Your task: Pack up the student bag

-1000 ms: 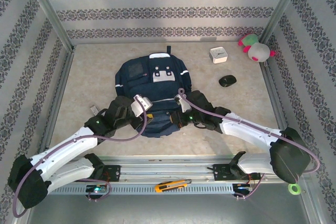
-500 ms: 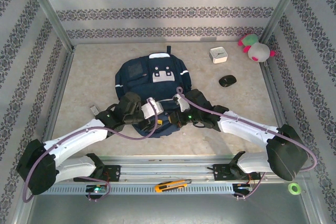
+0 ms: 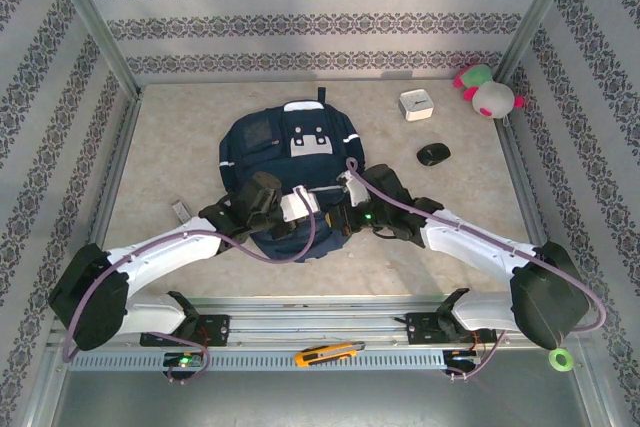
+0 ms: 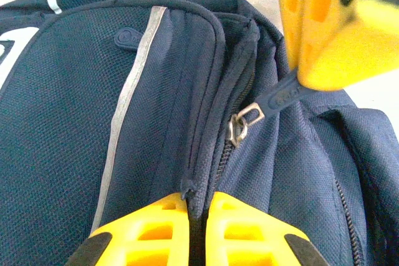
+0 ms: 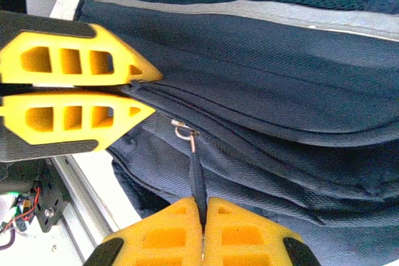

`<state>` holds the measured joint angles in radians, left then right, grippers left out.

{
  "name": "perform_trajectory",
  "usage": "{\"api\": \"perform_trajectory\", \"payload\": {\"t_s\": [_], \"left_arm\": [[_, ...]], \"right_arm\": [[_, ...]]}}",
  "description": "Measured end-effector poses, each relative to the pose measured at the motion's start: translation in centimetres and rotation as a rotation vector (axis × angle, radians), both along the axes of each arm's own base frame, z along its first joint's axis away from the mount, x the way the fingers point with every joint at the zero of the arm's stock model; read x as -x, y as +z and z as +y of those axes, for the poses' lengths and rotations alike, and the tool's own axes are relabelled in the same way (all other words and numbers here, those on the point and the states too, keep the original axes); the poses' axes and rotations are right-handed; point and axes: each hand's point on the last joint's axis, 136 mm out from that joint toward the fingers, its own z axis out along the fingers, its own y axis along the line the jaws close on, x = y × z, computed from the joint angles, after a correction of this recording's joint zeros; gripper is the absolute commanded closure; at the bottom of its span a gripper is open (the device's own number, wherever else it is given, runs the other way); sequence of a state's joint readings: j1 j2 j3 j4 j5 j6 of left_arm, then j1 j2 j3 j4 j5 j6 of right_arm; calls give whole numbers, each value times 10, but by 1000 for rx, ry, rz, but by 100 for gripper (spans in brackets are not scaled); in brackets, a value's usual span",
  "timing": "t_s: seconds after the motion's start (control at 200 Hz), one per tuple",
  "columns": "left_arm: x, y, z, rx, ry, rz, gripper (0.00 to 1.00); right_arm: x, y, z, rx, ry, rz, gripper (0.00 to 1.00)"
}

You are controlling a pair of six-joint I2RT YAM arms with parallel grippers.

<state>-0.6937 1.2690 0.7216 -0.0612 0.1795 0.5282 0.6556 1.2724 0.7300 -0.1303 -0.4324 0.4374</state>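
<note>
The student bag [image 3: 290, 152], navy with grey reflective stripes, lies flat in the middle of the table. Both grippers meet at its near end. My left gripper [image 4: 199, 216] is shut on the fabric edge beside the zip [image 4: 206, 172], just below the metal slider [image 4: 240, 123]. That gripper also appears in the right wrist view as two yellow fingers [image 5: 75, 60] pinching the same seam. My right gripper [image 5: 203, 216] is shut on the dark zipper pull [image 5: 197, 175], which hangs from the slider ring [image 5: 184, 132]. From above, the left gripper [image 3: 322, 209] and the right gripper [image 3: 342, 217] sit almost touching.
A white box [image 3: 415, 105], a black mouse [image 3: 433, 154] and a pink-green plush toy [image 3: 488, 92] lie at the back right. A small grey item [image 3: 180, 210] rests left of the bag. An orange utility knife [image 3: 327, 353] and a green tape roll [image 3: 560, 358] sit on the front rail.
My left arm has swung right to the bag's near end, and its gripper has gone from open to shut on the fabric edge. The right gripper has kept hold of the zipper pull.
</note>
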Motion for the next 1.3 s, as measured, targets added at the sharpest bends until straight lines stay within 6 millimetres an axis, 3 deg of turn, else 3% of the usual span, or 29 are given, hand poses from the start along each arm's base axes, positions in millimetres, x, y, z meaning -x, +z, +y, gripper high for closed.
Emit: {"api": "perform_trajectory", "payload": {"t_s": [0.265,0.525,0.719,0.844,1.299], "left_arm": [[13,11,12,44,0,-30,93],[16,13,12,77,1,-6,92],[19,10,10,87,-3,20,92],[18,10,11,91,2,29,92],[19,10,11,99,6,35,92]], "right_arm": [[-13,6,-13,-12,-23,-27,100],[-3,11,-5,-24,61,-63,100],[1,-3,2,-2,91,-34,100],[0,-5,4,2,95,-21,89],[3,-17,17,28,125,9,79]]}}
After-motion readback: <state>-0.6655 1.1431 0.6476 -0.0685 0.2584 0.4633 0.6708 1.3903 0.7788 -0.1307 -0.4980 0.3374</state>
